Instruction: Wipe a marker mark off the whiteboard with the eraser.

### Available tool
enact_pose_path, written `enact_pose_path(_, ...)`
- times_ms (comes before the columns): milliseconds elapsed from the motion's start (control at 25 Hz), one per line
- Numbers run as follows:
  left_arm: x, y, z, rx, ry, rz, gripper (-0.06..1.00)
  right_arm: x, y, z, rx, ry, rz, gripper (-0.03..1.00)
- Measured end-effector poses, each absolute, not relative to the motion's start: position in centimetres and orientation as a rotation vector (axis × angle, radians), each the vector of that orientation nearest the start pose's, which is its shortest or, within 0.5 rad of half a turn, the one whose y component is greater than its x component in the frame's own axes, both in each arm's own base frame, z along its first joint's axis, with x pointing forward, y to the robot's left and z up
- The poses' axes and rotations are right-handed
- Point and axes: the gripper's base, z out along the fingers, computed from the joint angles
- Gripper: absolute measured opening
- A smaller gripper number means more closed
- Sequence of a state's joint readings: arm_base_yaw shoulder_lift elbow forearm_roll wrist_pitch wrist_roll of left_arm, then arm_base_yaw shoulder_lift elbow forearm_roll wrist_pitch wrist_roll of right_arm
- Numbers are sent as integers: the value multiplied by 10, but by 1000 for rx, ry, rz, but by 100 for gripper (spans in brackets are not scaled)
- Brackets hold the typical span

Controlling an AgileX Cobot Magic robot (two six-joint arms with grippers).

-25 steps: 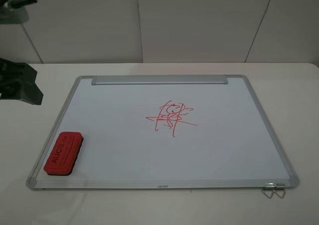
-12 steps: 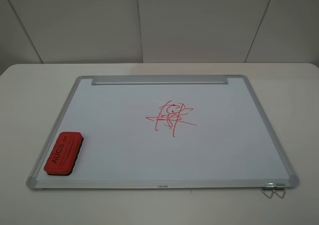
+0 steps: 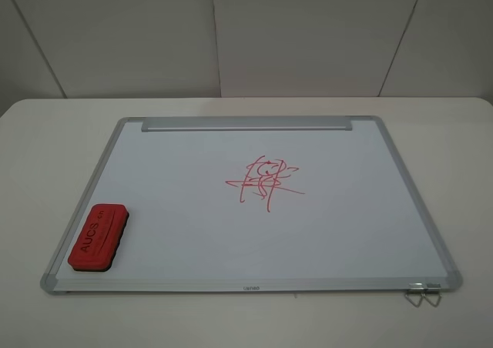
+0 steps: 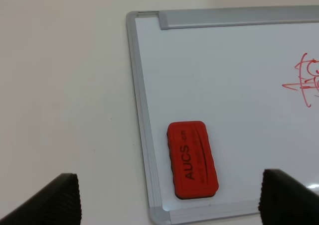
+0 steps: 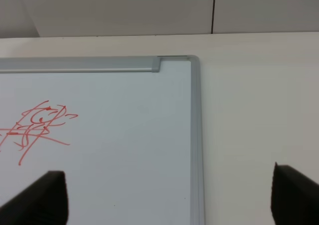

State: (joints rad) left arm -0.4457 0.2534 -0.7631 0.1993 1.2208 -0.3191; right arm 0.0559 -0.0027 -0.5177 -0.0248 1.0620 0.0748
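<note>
Eraser [image 4: 192, 160] handling is judged easy: a light, stiff block with a soft felt base, best taken across its long red sides so the felt stays flat. The left tool [image 4: 169, 205] is seen spread wide and empty above it, the right tool [image 5: 167, 197] likewise wide, holding nothing. The eraser is found lying flat on the board [image 3: 192, 232], in its near left corner, well apart from the mark [image 3: 266, 180] at mid-board.

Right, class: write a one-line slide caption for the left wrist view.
Open pincer above the red eraser lying at the whiteboard corner, red mark at the view's edge.
</note>
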Motion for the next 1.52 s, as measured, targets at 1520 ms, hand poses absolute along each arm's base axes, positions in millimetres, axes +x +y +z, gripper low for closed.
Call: enact_pose_path(1520, 8, 2, 278, 386, 2101, -232, 72, -7, -2, 282, 21, 2025, 53, 72)
